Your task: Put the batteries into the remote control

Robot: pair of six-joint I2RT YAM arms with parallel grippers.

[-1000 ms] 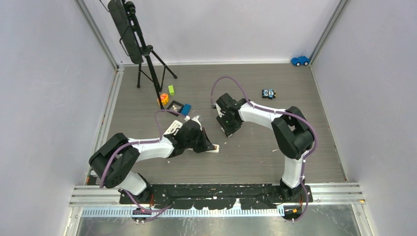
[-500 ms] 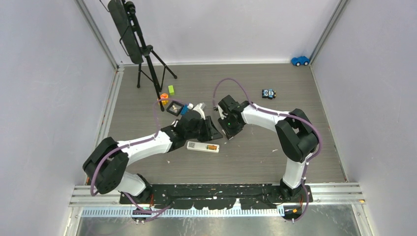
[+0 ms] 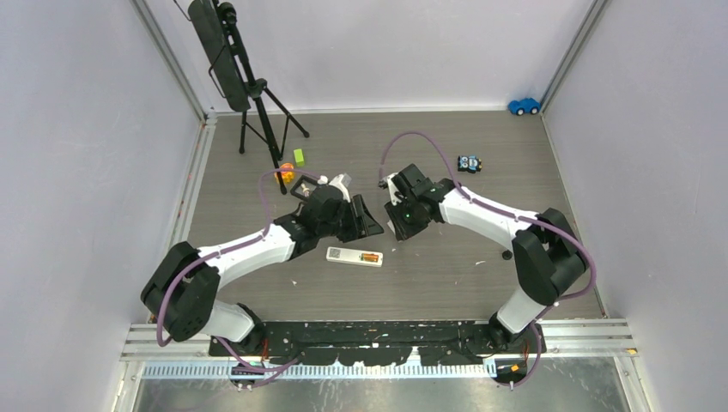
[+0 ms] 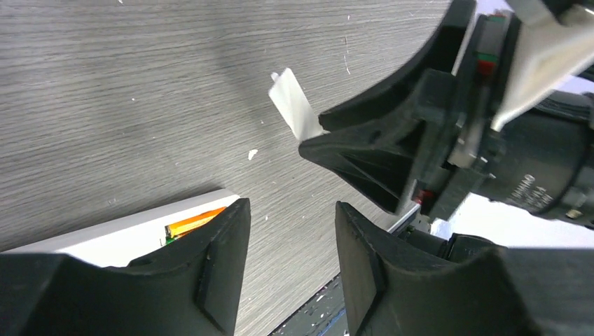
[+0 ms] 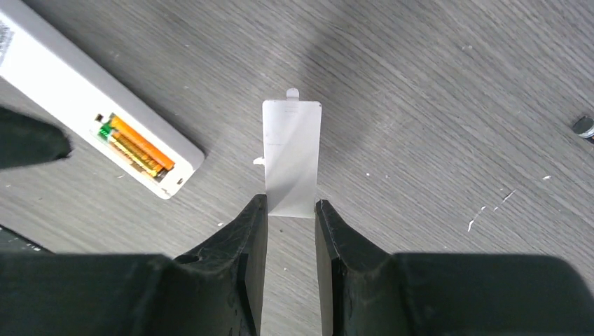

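Right gripper: fingers clamped on the near end of a white battery cover, which sticks out ahead with its tab end forward, over the grey table. Left gripper: fingers apart, nothing between them, close to the right one. White remote control lies flat just in front of both. Compartment uncovered, orange batteries seated inside.

White remote control and cover; orange-green batteries

Black tripod, blue toy car (far corner), green block
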